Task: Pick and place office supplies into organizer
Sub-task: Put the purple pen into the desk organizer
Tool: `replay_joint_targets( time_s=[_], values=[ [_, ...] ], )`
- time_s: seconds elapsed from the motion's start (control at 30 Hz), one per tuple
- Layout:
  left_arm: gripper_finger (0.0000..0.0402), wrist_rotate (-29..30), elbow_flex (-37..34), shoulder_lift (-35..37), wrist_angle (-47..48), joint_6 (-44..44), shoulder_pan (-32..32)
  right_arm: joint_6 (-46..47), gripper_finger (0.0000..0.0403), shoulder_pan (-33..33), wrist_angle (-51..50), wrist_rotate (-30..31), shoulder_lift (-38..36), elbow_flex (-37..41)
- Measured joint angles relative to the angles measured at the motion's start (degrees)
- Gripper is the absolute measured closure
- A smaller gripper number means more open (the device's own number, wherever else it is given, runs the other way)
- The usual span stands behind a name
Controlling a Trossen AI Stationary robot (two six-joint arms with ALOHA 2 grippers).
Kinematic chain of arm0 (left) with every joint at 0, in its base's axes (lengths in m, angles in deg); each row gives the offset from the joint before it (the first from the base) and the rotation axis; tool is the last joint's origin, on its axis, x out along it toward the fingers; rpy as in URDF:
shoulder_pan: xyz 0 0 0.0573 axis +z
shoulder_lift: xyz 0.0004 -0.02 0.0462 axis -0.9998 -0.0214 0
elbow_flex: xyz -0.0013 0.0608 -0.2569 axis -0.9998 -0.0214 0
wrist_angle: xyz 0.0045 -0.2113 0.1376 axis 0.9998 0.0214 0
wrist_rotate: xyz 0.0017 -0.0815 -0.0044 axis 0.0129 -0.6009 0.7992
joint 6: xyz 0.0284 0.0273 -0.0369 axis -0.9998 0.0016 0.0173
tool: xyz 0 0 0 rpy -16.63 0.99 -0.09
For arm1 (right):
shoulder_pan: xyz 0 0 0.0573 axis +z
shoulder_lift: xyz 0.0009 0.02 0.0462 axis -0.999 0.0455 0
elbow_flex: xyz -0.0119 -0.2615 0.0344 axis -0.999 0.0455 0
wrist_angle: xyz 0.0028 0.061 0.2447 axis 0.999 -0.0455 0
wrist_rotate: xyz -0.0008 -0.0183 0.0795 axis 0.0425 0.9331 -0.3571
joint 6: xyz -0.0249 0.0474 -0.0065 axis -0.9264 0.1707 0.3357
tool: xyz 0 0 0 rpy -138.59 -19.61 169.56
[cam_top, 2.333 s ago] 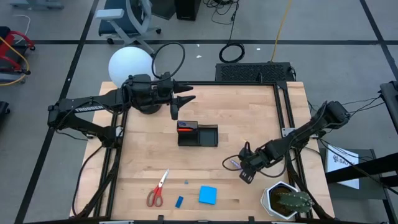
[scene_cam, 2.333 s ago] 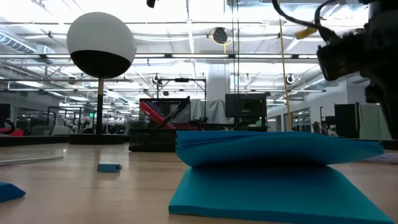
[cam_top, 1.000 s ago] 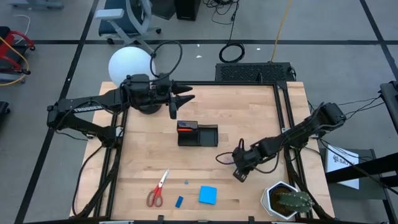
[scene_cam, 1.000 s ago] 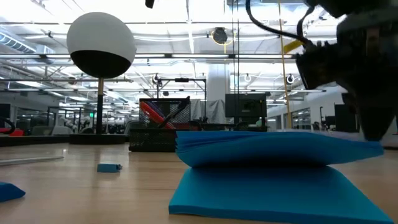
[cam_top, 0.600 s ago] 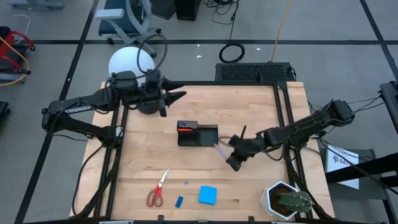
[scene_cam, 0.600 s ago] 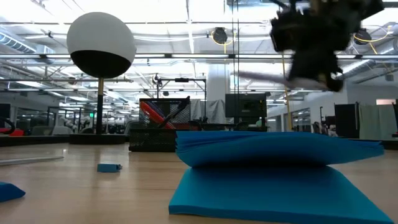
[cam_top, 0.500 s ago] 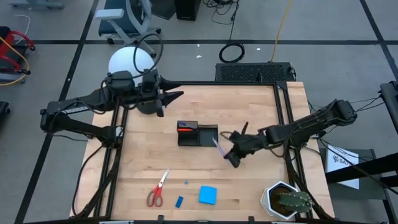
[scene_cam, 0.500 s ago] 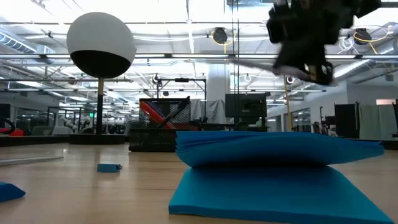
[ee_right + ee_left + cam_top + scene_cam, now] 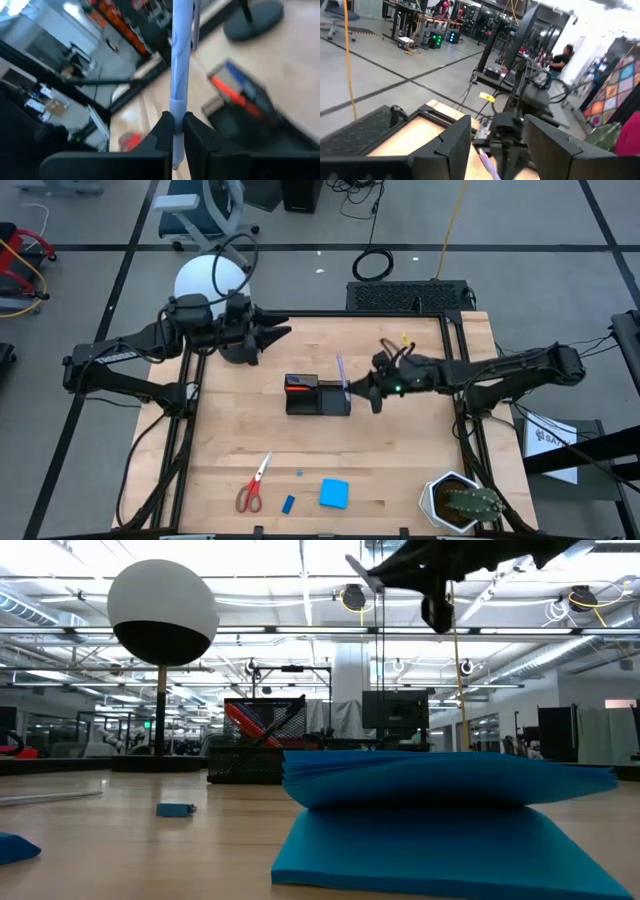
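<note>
White letters are seen on the left arm [image 9: 112, 355], but they are too small to be read surely. Print on a white paper [image 9: 552, 435] beside the table cannot be read either.

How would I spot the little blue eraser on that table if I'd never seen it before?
Start at the wooden table and go to its near edge, where three items lie in a row. The eraser sits between the red-handled scissors and the blue square notepad. It is the smallest of the three, a short darker-blue block.
</note>
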Motion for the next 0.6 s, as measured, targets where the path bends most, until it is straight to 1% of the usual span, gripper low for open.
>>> replay_joint_targets(
  time_s=[0.13,0.23,0.3,0.4,0.53,0.6],
  values=[
    [0.0215,0.04,0.04,-0.41,-1.69,3.1,0.0,-4.51,0.0402,-2.37,7.4,-0.25,-0.33,0.0],
    [0.0215,0.01,0.09,-1.01,-2.31,4.85,0.0,-7.39,0.0401,-3.75,11.83,-1.63,-0.33,-0.02],
    [0.0215,-0.01,0.13,-2.24,-4.23,5.11,-0.06,-8.96,0.0401,-4.42,13.53,-1.65,-0.33,-0.02],
    [0.0215,0.02,0.07,-3.65,-3.92,5.47,-0.47,-11.78,0.0401,-5.1,16.12,-1.63,-0.31,-0.02],
    [0.0215,-0.17,0.07,-6.32,-7.08,7.78,-1.27,-14.2,0.0401,-5.5,20.07,-1.65,-0.33,-0.02],
    [0.0215,-0.35,0.13,-8.19,-10.6,8.28,-1.77,-15.38,0.0401,-5.5,21.35,-1.61,-0.33,-0.02]
  ],
)
